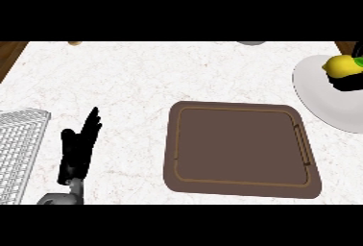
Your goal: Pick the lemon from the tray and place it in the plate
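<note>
The lemon (340, 64) is off the tray (241, 149) and over at the far right of the table (127, 77), above the white plate (319, 96), near the plate's upper right part as I see it. The right hand (346, 82) has it: black fingers are wrapped round the yellow fruit from below and from the side, so only the top of the lemon shows. There is a small patch of green on its right side (I cannot tell what that is). Whether the lemon touches the plate or hangs just above it, I cannot say from here, because the hand covers its underside.

The tray is brown with rounded corners and a raised rim, and it sits in the middle of the table with nothing on it. It lies just beside the plate's left edge without touching it.

The left hand (78, 149) is at the lower left, resting with its fingers straight and pointing up, holding nothing. It is between the tray and a white wire rack (18, 149) at the left edge.
</note>
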Available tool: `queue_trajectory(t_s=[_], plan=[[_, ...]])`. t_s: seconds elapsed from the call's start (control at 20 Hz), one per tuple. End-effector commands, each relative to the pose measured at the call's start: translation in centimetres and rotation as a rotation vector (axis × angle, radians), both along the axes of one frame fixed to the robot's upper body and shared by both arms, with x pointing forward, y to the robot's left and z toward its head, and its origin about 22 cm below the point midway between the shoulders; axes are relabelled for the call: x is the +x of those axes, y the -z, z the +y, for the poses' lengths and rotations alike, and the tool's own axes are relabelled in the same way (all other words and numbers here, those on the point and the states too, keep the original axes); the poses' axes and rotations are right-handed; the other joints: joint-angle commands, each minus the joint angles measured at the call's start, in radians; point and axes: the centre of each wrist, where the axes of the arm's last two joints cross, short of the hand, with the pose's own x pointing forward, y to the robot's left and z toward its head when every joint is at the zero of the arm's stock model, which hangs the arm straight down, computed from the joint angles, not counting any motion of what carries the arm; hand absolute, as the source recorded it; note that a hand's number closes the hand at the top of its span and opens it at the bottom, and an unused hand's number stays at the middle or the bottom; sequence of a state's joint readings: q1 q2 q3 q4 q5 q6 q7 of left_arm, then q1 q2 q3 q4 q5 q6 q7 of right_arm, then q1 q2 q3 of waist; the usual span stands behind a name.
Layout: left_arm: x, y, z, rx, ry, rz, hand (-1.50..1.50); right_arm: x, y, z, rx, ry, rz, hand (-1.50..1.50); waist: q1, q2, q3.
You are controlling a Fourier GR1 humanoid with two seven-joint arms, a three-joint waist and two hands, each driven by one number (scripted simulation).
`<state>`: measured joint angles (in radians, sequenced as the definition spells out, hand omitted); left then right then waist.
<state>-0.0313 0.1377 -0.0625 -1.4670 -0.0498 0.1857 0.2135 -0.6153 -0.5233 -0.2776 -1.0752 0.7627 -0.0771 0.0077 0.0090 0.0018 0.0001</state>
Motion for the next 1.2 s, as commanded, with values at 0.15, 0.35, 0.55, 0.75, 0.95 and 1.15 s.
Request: queue_trajectory(t_s=[0.15,0.35,0.55,0.75,0.95,1.15], plan=[[1.0,-0.2,1.1,-0.008,0.014,-0.004,0.00,1.2,1.3,-5.0,0.017,0.073,0.052,1.50,0.011,0.005,0.001],[0.8,-0.2,0.1,-0.001,0.018,-0.015,0.00,2.3,2.1,-5.6,-0.018,0.102,0.104,1.50,0.035,0.013,0.002],[1.2,0.0,-0.1,-0.007,0.033,-0.016,0.00,1.1,3.1,-8.0,-0.006,0.103,0.229,1.50,0.035,0.016,0.002],[1.6,-0.7,1.3,0.012,0.044,-0.020,0.00,0.0,4.4,-9.4,0.044,0.061,0.339,1.50,0.039,0.020,0.003],[2.2,-1.0,-1.2,-0.001,0.053,-0.024,0.00,-0.3,6.5,-8.9,0.048,0.041,0.537,1.50,0.041,0.022,0.004],[0.4,-1.0,0.0,0.005,0.045,-0.003,0.00,-1.2,4.2,-11.4,0.104,-0.047,0.560,-1.50,0.050,0.017,0.004]])
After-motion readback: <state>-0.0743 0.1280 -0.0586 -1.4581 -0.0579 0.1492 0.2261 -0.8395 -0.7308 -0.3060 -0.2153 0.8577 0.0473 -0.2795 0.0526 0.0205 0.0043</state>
